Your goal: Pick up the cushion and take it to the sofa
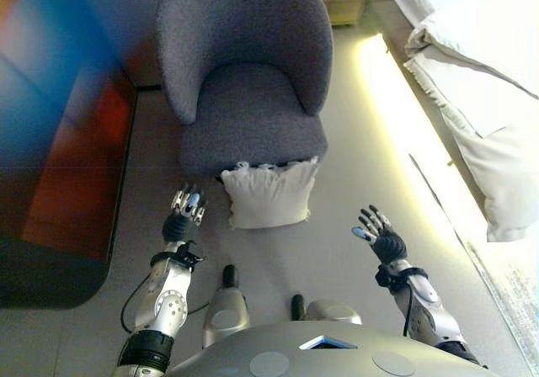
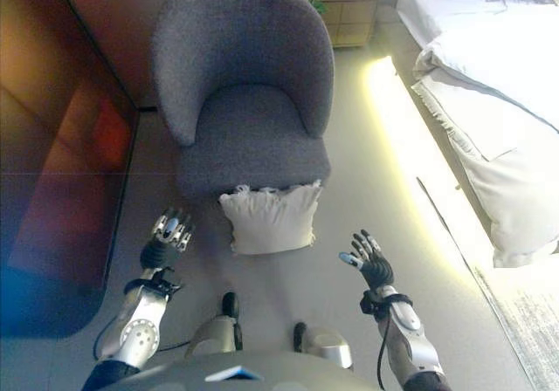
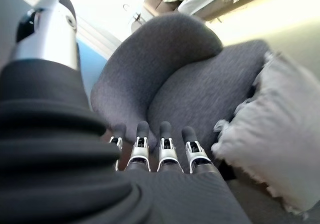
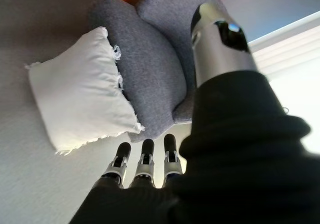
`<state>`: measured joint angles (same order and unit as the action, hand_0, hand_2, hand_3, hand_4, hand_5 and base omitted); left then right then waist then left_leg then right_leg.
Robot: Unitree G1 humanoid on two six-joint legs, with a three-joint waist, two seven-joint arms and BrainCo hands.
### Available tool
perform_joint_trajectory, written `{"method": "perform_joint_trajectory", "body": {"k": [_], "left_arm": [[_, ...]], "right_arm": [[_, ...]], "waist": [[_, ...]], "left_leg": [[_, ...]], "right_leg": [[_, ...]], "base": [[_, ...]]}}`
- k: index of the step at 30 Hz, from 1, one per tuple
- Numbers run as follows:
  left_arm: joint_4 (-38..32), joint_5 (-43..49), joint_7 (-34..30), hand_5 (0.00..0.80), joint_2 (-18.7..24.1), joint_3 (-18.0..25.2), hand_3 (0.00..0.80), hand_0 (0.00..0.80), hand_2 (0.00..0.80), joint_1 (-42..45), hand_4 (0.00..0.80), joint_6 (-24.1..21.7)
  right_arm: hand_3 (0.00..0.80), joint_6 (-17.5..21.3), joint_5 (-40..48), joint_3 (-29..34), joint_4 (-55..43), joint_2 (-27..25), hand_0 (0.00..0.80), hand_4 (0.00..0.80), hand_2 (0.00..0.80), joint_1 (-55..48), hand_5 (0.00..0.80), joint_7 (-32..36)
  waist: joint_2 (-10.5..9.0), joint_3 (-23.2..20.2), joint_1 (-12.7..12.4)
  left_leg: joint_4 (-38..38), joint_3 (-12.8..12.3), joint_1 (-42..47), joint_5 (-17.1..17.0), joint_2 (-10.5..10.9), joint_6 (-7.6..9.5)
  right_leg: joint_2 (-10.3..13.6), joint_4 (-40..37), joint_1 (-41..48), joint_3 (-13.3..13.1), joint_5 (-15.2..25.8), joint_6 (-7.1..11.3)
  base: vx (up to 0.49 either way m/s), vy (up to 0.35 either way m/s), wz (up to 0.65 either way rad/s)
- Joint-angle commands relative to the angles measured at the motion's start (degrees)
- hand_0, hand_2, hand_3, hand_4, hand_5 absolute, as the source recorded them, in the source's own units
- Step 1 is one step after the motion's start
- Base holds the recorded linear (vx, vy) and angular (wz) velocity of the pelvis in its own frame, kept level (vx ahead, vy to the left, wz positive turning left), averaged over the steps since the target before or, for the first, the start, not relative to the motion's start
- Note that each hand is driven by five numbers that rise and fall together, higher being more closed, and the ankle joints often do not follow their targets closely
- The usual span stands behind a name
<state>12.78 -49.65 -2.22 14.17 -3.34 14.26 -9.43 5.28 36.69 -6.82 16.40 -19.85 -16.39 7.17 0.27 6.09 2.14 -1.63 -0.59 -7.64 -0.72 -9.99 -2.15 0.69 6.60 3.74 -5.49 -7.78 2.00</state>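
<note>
Grey upholstered armchair [image 1: 248, 74] is the reference: round back, deep seat, standing on pale floor [image 1: 337, 251].

Bed [image 1: 480, 82] with white bedding sits well off to the armchair's right side, a lit strip running along its base. A small wooden nightstand [image 2: 342, 9] is behind the armchair, toward the bed. A dark glossy panel [image 1: 59, 141] fills the area to the armchair's left.

White cushion [image 1: 268, 193] with frayed edges is on the floor, propped upright against the armchair's front edge, roughly centred on the seat front. Nothing is holding it.

Left hand [image 1: 187, 209] hangs just off the front left corner of the armchair, beside the cushion's left edge but apart from it. Fingers straight, pointing toward the chair, empty; the left wrist view confirms fingers extended with cushion off to one side.

Right hand [image 1: 379, 232] is in front of the armchair and out to its right, farther from the cushion than the left one. Fingers spread and relaxed, nothing gripped.
</note>
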Motion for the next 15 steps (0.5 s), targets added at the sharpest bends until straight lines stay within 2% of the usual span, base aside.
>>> {"method": "perform_joint_trajectory", "body": {"k": [1,2,3,6,7,8,9,11,15], "left_arm": [[-5.04,0.14,-0.69,0.0,2.31,2.41,0.0,0.0,0.0,-0.19,0.0,-3.67],[-4.51,-0.35,-0.76,0.0,2.74,2.31,0.0,0.0,0.0,-1.25,0.0,-3.56],[-4.24,-0.53,-0.6,0.0,3.01,1.95,0.0,0.0,0.0,-2.03,0.0,-3.39],[-3.95,-0.14,-0.93,0.0,4.16,0.66,0.0,0.0,0.0,-3.58,0.0,-3.92],[-4.53,0.48,-1.08,0.0,4.38,0.65,0.0,0.0,0.0,-3.36,0.0,-3.67],[-4.78,1.36,-1.22,0.0,4.86,0.63,0.0,0.0,0.0,-2.85,0.0,-3.41],[-4.54,2.21,-1.49,0.0,4.96,0.8,0.0,0.0,0.0,-2.52,0.0,-3.37],[-3.34,3.72,-2.51,0.0,5.2,1.47,0.0,0.0,0.0,-1.69,0.0,-3.2],[-2.82,4.23,-3.83,0.0,5.72,3.18,0.0,0.0,0.0,0.02,0.0,-2.98]], "right_arm": [[0.0,1.18,0.77,2.17,-4.2,0.29,0.0,0.0,0.0,2.44,0.0,1.43],[0.0,1.1,1.09,2.39,-4.21,0.56,0.0,0.0,0.0,2.58,0.0,1.18],[0.0,0.94,1.54,2.53,-4.36,1.02,0.0,0.0,0.0,2.48,0.0,0.54],[0.0,0.61,1.03,1.88,-4.74,2.04,0.0,0.0,0.0,3.54,0.0,-1.75],[0.0,0.94,-0.06,1.66,-5.09,2.32,0.0,0.0,0.0,3.76,0.0,-1.78],[0.0,2.38,-2.2,1.06,-4.73,2.89,0.0,0.0,0.0,4.22,0.0,-2.61],[0.0,3.16,-2.95,0.76,-4.36,3.3,0.0,0.0,0.0,4.73,0.0,-3.15],[0.0,2.96,-0.24,0.34,-4.43,4.51,0.0,0.0,0.0,5.6,0.0,-3.4],[0.0,3.26,-2.63,-0.52,-4.22,6.07,0.0,0.0,0.0,4.08,0.0,-3.01]], "waist": [[-3.32,-0.58,-0.21],[-2.82,-0.86,0.37],[-2.47,-1.01,0.67],[-2.42,-0.8,0.43],[-2.46,-0.74,-0.01],[-2.4,-0.8,-0.89],[-2.36,-0.75,-1.39],[-1.97,-0.69,-2.29],[-1.37,-1.05,-2.95]], "left_leg": [[-0.66,-0.94,-0.86,-6.79,-1.99,-3.53],[-0.24,-3.65,-0.14,-6.52,-2.36,-3.59],[-0.06,-4.62,0.08,-6.4,-2.05,-3.57],[-3.65,-4.08,-0.59,-3.41,1.64,-1.43],[-4.45,-4.07,-0.61,-2.46,2.78,-0.62],[-5.0,-4.21,-0.42,-1.44,4.4,0.49],[-4.98,-4.37,0.1,-0.93,5.31,1.16],[-4.78,-5.1,1.56,0.1,7.08,2.63],[-3.67,-5.36,4.45,1.4,9.65,4.04]], "right_leg": [[5.28,0.61,2.22,-1.9,2.06,2.48],[6.7,0.6,2.52,-0.56,1.98,3.16],[7.53,0.76,2.62,0.25,1.95,3.65],[11.32,3.0,1.03,1.72,4.94,5.75],[12.71,3.71,0.63,2.52,6.3,5.73],[15.29,5.71,-0.11,4.08,9.36,5.57],[16.81,7.52,-0.75,5.06,11.56,5.45],[19.43,12.63,-2.83,6.99,15.24,4.86],[20.67,17.29,-6.73,8.62,18.62,4.26]], "base": [[0.24,0.387,-0.44],[0.269,0.449,-0.38],[0.206,0.404,-0.25],[0.172,0.357,0.11],[0.162,0.295,0.25],[0.158,0.284,0.17],[0.163,0.288,0.05],[0.169,0.306,-0.08],[0.16,0.241,-0.18]]}}
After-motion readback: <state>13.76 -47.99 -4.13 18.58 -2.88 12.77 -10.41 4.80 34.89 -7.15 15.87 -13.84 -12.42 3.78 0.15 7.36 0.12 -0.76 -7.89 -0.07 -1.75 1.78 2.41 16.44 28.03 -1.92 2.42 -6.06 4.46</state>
